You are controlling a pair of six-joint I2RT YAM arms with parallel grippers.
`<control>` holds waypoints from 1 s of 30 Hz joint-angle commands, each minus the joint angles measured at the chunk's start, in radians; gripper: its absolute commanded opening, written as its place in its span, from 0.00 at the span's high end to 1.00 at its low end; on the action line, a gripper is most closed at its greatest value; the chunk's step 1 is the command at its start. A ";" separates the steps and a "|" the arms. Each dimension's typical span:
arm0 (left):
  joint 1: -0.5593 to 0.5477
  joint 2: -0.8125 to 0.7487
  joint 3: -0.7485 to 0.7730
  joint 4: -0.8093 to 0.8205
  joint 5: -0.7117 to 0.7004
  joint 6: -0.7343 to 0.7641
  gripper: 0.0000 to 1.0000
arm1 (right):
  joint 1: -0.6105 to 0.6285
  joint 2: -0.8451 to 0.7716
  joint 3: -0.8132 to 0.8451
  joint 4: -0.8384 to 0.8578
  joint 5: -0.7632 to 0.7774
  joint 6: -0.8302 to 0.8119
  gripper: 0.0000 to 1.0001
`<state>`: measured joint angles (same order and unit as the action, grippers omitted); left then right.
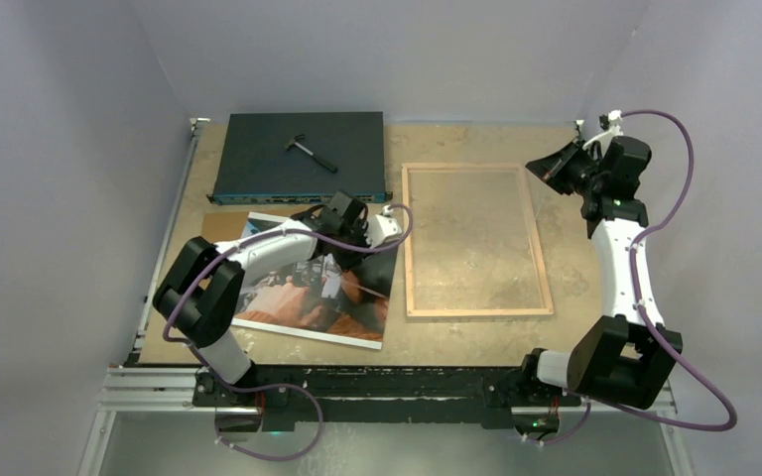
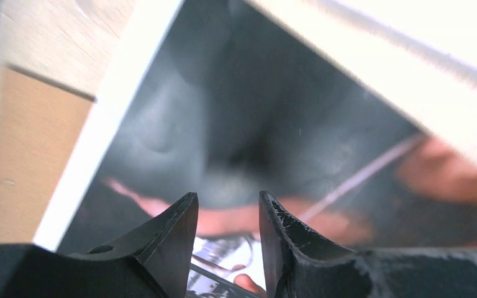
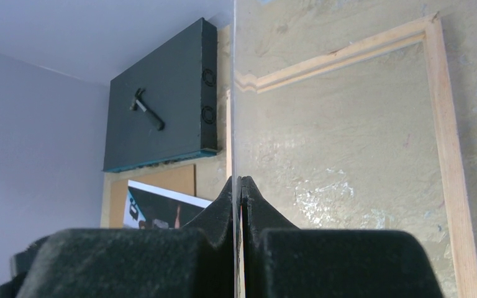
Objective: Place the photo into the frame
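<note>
Pale lilac walls close in a scuffed tan table (image 1: pixel 476 342). At its left side the photo (image 1: pixel 308 307) lies flat and face up, close beside the frame. It is a large glossy print with a dark image, reddish-orange patches and a thin white border. One corner rests on a brown backing board (image 1: pixel 220 226).

The left gripper (image 2: pixel 227 195) hovers low over the print's far right corner. Its fingers are parted and nothing is between them, so it is probably lining up to pick the sheet up by that corner.

The frame (image 1: pixel 476 311) lies at the middle of the table with its light wood rim up and its opening bare, ready to take the print.

The right gripper (image 3: pixel 239 181) sits by the frame's far right corner, pinched closed on the edge of a thin clear pane (image 3: pixel 235 93), seemingly holding it out of the way.

At the back left is a dark flat box (image 1: pixel 298 164) with a small hammer (image 1: pixel 310 151) on top.
</note>
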<state>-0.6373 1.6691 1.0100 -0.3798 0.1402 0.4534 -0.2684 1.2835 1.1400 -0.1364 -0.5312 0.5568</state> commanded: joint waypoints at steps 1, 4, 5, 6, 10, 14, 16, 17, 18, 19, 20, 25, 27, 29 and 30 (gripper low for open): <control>-0.005 0.008 0.204 -0.036 0.102 -0.145 0.59 | -0.002 -0.008 -0.004 0.053 -0.066 -0.010 1.00; -0.013 0.093 0.295 -0.031 0.186 -0.286 0.46 | -0.002 -0.016 0.013 0.034 -0.060 -0.005 1.00; -0.020 0.126 0.321 -0.033 0.201 -0.323 0.40 | -0.002 -0.018 0.023 0.026 -0.049 0.000 1.00; -0.027 0.159 0.343 -0.033 0.223 -0.355 0.38 | -0.002 -0.024 0.034 0.014 -0.029 -0.003 1.00; -0.053 0.249 0.386 0.022 0.250 -0.462 0.36 | -0.001 -0.051 0.067 -0.019 0.038 -0.018 1.00; -0.078 0.309 0.423 0.040 0.208 -0.513 0.35 | -0.002 -0.061 0.077 -0.033 0.054 -0.027 1.00; -0.081 0.332 0.430 0.053 0.186 -0.531 0.35 | -0.001 -0.064 0.070 -0.029 0.053 -0.028 1.00; -0.083 0.343 0.432 0.055 0.183 -0.533 0.36 | -0.003 -0.063 0.067 -0.026 0.053 -0.028 1.00; -0.085 0.351 0.432 0.056 0.178 -0.533 0.36 | -0.003 -0.062 0.064 -0.024 0.053 -0.028 1.00; -0.089 0.355 0.430 0.060 0.167 -0.530 0.37 | -0.003 -0.060 0.062 -0.021 0.052 -0.028 1.00; -0.091 0.356 0.424 0.065 0.155 -0.524 0.38 | -0.002 -0.059 0.060 -0.019 0.049 -0.028 1.00; -0.103 0.333 0.370 0.101 0.119 -0.471 0.48 | -0.002 -0.048 0.063 -0.015 0.041 -0.028 1.00; -0.108 0.325 0.355 0.101 0.102 -0.444 0.53 | -0.001 -0.048 0.063 -0.014 0.040 -0.028 1.00; -0.112 0.313 0.339 0.106 0.090 -0.407 0.59 | -0.001 -0.048 0.061 -0.015 0.038 -0.028 1.00; -0.113 0.307 0.329 0.112 0.081 -0.396 0.62 | -0.002 -0.049 0.060 -0.013 0.035 -0.026 1.00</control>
<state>-0.7418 2.0167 1.3808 -0.3031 0.2913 -0.0216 -0.2687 1.2549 1.1610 -0.1898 -0.4873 0.5381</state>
